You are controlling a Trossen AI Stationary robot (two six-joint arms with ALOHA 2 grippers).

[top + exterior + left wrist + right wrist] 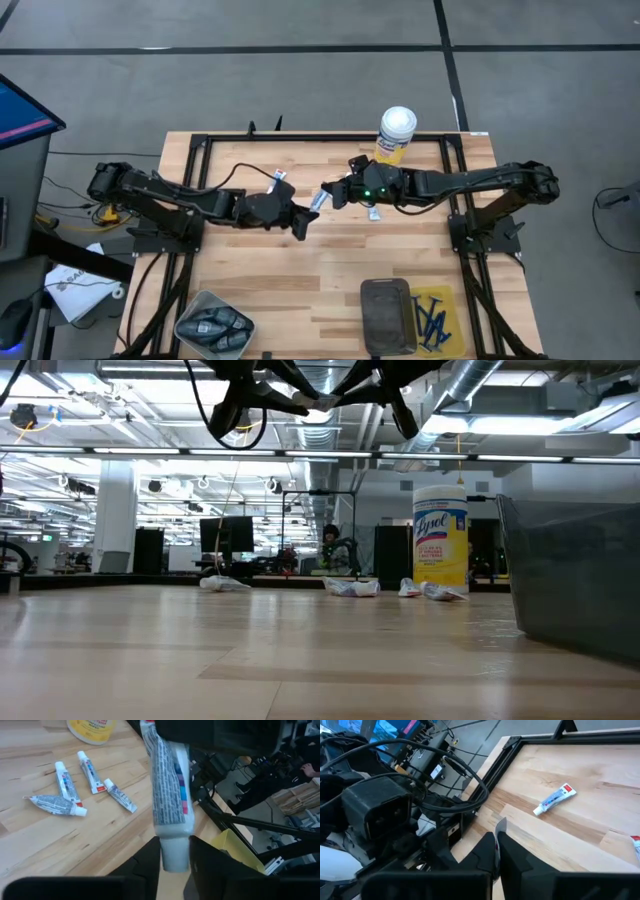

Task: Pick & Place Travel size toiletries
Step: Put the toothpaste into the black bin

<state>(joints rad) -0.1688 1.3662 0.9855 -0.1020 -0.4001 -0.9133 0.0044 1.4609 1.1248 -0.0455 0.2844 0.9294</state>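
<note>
Here, near to far, clock directions read on the high view:

Near edge: a grey bin [213, 325] at 7 o'clock is holding dark grey oblong pieces [212, 327], hard to make out singly; at 5 o'clock a dark tray [388, 316] and a yellow tray [455, 322] with blue razors [432, 320] are lying, the yellow one partly cut off.

Held tube: a white tube [318, 199] is hanging above the table [330, 270] centre, long axis running 2 to 8 o'clock, cap toward the left arm.

Left gripper [302, 222]: its fingers are pinching the tube's cap [175, 852].

Right gripper [331, 193]: its fingers are pressed together on the tube's flat crimped tail [499, 827].

Hidden: the tube's tail is partly covered by the right gripper in the left wrist view.

Far side: a loose tube [278, 179] is lying at 11 o'clock, more tubes [70, 790] near the yellow canister [395, 133] at 1 o'clock.

Open room: bare wood is showing between the grippers and the near trays.
</note>
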